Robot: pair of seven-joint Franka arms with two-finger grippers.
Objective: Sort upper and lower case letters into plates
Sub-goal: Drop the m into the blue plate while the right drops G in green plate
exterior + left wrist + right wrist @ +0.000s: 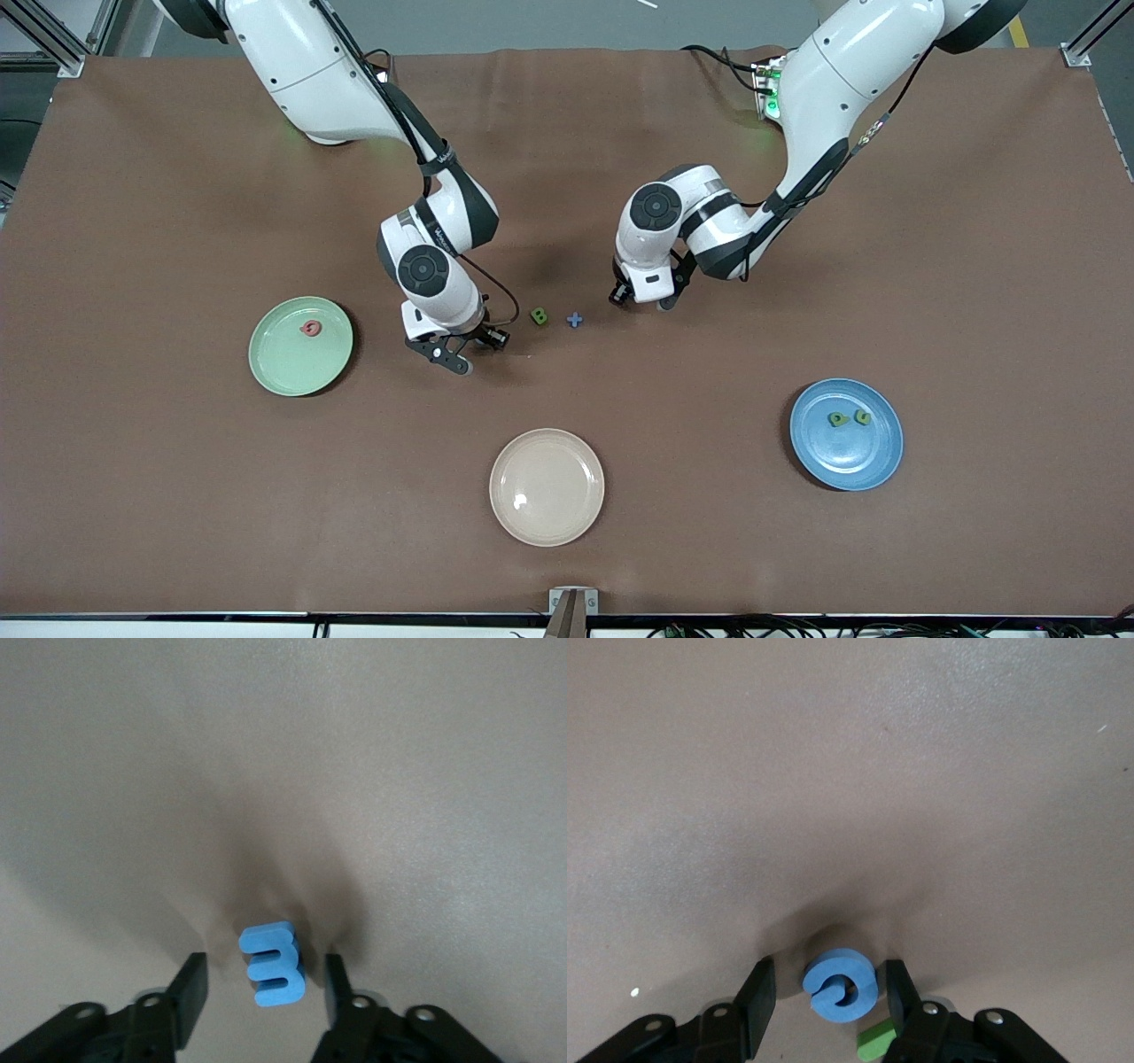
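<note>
Grippers low over the brown table, each straddling a blue letter.
Left gripper [266, 988] brackets a blue E-shaped letter [273, 964], fingers apart, not touching; right gripper [830, 992] likewise flanks a round blue letter [841, 984] on the table.

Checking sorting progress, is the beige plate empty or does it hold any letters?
Empty: the cream-beige plate shows only a bare surface with a small glare spot, no letters on it.

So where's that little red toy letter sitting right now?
The small red toy letter lies in the pale mint green round plate, toward the right arm's end of the table.
</note>
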